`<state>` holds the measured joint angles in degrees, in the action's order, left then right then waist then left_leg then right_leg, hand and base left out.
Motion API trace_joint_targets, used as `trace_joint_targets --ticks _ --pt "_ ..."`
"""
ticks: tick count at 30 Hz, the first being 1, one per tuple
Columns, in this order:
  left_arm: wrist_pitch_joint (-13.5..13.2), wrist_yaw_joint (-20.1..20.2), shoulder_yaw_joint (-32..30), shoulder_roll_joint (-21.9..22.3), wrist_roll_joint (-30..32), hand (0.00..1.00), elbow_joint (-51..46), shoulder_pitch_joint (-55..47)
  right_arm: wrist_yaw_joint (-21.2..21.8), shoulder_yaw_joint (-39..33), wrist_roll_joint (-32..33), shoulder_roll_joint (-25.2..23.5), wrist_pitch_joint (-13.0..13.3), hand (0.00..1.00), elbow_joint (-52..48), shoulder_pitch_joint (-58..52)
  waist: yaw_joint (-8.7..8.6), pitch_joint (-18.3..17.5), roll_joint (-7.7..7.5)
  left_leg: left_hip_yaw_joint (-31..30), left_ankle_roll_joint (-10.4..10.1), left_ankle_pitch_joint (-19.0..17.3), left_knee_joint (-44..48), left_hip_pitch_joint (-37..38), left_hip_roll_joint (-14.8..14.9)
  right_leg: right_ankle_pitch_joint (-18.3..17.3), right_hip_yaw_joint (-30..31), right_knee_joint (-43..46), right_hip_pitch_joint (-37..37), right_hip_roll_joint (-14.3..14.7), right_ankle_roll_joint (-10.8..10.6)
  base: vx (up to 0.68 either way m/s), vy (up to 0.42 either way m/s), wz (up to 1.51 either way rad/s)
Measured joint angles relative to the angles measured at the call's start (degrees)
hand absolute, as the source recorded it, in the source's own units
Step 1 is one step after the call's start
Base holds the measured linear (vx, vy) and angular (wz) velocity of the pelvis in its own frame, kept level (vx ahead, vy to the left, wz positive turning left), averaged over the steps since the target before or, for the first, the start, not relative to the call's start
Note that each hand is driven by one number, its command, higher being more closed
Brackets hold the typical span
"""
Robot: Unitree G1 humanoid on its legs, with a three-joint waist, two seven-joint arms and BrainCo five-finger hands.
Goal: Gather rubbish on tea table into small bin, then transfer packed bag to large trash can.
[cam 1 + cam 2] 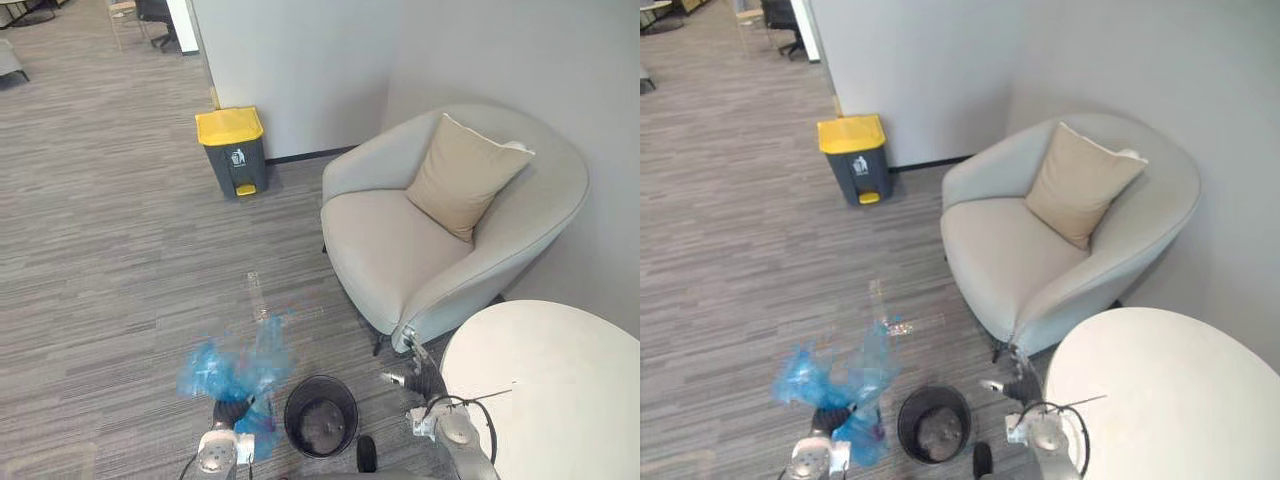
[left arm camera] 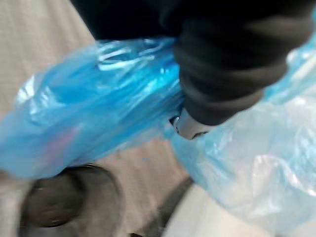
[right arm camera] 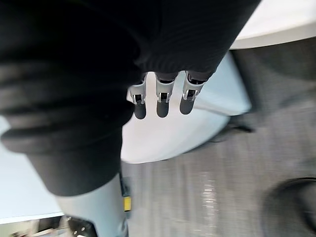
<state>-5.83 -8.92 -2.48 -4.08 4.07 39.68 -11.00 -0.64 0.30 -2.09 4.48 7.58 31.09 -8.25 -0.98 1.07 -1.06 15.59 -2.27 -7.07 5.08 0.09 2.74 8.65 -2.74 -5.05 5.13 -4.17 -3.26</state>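
The blue bag [image 1: 232,362] is thin, glossy, crinkled plastic. The armchair [image 1: 380,250] is matt cloth, the floor [image 1: 100,250] rough carpet, the table [image 1: 560,390] top smooth.

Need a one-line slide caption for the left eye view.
Left hand with crumpled blue plastic bag beside small black mesh bin; yellow-lidded grey trash can stands by the far wall.

Small bin [image 1: 321,415] on the floor. From it: plastic bag [image 1: 235,365] just beside at 9 o'clock, tea table [image 1: 560,390] at 3, armchair [image 1: 400,250] at 1 with cushion [image 1: 462,175] on it, pedal trash can [image 1: 233,150] well apart at 11.
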Motion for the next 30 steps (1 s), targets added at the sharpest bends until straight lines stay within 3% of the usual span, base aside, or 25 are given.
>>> trace_joint_targets --ticks 5,10,12,13,15,17,18,19,20,21,22,23,25,27,28,30 --pt "0.2 0.4 -3.1 0.5 -2.0 1.0 4.8 0.2 -0.9 -0.1 -0.1 -0.8 -1.2 0.0 4.0 1.1 0.86 4.0 -1.02 2.2 0.3 -1.4 3.2 0.6 0.5 -0.2 1.1 2.0 -0.3 0.0 -0.2 -0.04 0.027 -0.15" --pt "0.4 0.4 -3.2 0.8 -2.0 1.0 5.0 1.3 -2.0 0.0 -0.3 -2.7 -1.8 0.0 3.6 1.9 1.4 5.4 -1.08 6.4 1.3 -3.6 10.7 -3.7 3.4 0.1 1.5 8.9 5.3 0.6 -2.5 -0.11 0.016 -0.26" --pt "0.5 0.3 -3.1 0.9 -2.0 1.0 5.7 2.7 -2.5 0.1 -0.3 -3.5 -2.3 0.0 3.6 2.9 1.5 7.0 -0.73 7.7 1.8 -3.9 11.3 -3.9 4.6 -9.8 -5.3 28.4 9.8 -1.7 0.6 -0.16 0.001 -0.07" --pt "0.5 0.3 -3.1 0.7 -2.0 1.0 5.6 3.3 -2.7 0.1 -0.3 -4.0 -2.3 0.0 3.6 2.7 1.47 7.0 -1.39 7.4 1.8 -3.9 12.0 -3.7 4.8 -14.4 -6.3 39.0 10.5 -3.6 0.6 -0.06 -0.072 0.07" --pt "0.6 0.3 -2.9 0.2 -2.0 1.0 5.4 3.0 -2.8 0.5 -0.5 -4.5 -2.3 0.0 3.6 2.9 1.68 6.6 -3.03 7.0 1.7 -3.8 13.7 -4.6 4.7 -18.7 -5.5 49.0 9.4 -6.4 -1.1 -0.05 -0.168 0.13" --pt "0.7 0.3 -2.7 0.3 -2.0 1.0 5.4 3.1 -2.9 0.6 -0.8 -4.4 -2.3 0.0 4.1 3.8 1.7 6.2 -4.02 5.6 1.3 -3.6 16.8 -7.3 4.9 -22.1 -3.7 50.0 7.7 -7.6 -4.6 -0.06 -0.214 0.26" --pt "0.7 0.3 -2.8 0.3 -2.0 1.0 5.4 3.2 -2.9 0.5 -1.1 -4.2 -2.3 0.0 4.4 4.1 1.71 6.0 -4.4 5.2 1.1 -3.5 17.7 -8.1 5.1 -22.6 -3.5 49.2 7.6 -7.0 -4.9 -0.1 -0.229 0.2" --pt "1.1 0.4 -3.0 1.6 -2.0 1.0 5.4 3.4 -3.1 0.7 -2.1 -3.4 -2.3 0.0 5.8 5.1 2.1 6.1 -2.83 3.8 -0.1 -2.5 17.1 -9.4 5.9 -22.6 -2.7 44.9 7.3 -4.0 -4.9 -0.11 -0.15 0.0" --pt "1.0 0.3 -3.0 2.4 -2.0 1.0 5.2 3.3 -3.6 0.9 -2.3 -2.2 -2.4 0.0 5.9 5.4 3.84 5.6 -1.4 3.8 -0.6 0.2 14.5 -10.1 7.0 -24.2 -0.4 39.7 5.5 -2.0 -3.8 -0.15 -0.227 -0.06" --pt "1.0 0.3 -2.7 2.7 -2.0 1.0 4.6 3.4 -4.0 1.4 -2.4 -2.0 -2.4 0.0 5.9 6.0 4.16 6.0 -1.92 4.3 -0.7 1.2 13.8 -10.6 6.7 -25.6 1.3 38.3 5.5 -1.9 -2.6 -0.19 -0.274 0.05" --pt "1.0 0.2 -2.5 2.6 -2.0 1.0 4.3 4.3 -4.4 2.2 -2.3 -1.6 -2.4 0.0 6.1 7.6 4.19 6.7 -2.43 4.0 -1.1 2.2 14.0 -12.8 6.5 -27.9 1.2 35.2 5.7 -1.6 0.0 -0.21 -0.298 0.17" --pt "1.1 0.1 -2.2 2.8 -2.0 1.0 5.1 5.4 -4.5 2.4 -2.3 -0.9 -2.4 0.0 6.3 8.9 4.14 7.7 -0.51 2.1 -2.2 3.7 13.8 -14.8 7.5 -26.4 0.0 31.3 5.4 0.6 2.0 -0.27 -0.231 0.29" --pt "1.1 0.2 0.2 3.0 -2.0 1.0 5.3 5.7 -4.9 2.6 -2.3 -0.9 -2.3 0.0 6.3 10.5 3.79 9.1 2.09 -0.6 -3.4 7.8 10.4 -15.3 9.6 -22.6 -3.2 26.2 3.5 3.4 3.8 -0.28 -0.19 0.45" --pt "1.1 0.2 1.5 2.9 -2.0 1.0 5.5 5.7 -5.1 2.4 -2.3 -1.3 -2.2 0.0 6.3 10.6 3.81 9.2 2.17 -3.0 -5.0 13.5 4.6 -15.0 9.4 -20.8 -6.5 24.2 3.7 3.7 5.8 -0.24 -0.176 0.66" --pt "1.1 0.2 1.8 2.9 -2.0 1.0 5.3 6.0 -5.3 1.3 -2.3 -2.1 -2.2 0.0 6.0 10.9 3.58 9.5 1.9 -4.3 -5.4 13.0 5.8 -15.7 9.1 -20.2 -8.6 23.8 4.2 3.2 6.8 -0.25 -0.129 0.68" --pt "1.1 0.2 1.8 2.9 -2.0 1.0 4.8 6.0 -6.1 0.0 -2.3 -2.3 -2.2 0.0 5.8 11.0 3.54 9.9 1.26 -4.4 -2.8 6.1 14.2 -16.0 7.4 -19.0 -10.5 23.8 5.4 1.4 7.5 -0.27 -0.083 0.65"
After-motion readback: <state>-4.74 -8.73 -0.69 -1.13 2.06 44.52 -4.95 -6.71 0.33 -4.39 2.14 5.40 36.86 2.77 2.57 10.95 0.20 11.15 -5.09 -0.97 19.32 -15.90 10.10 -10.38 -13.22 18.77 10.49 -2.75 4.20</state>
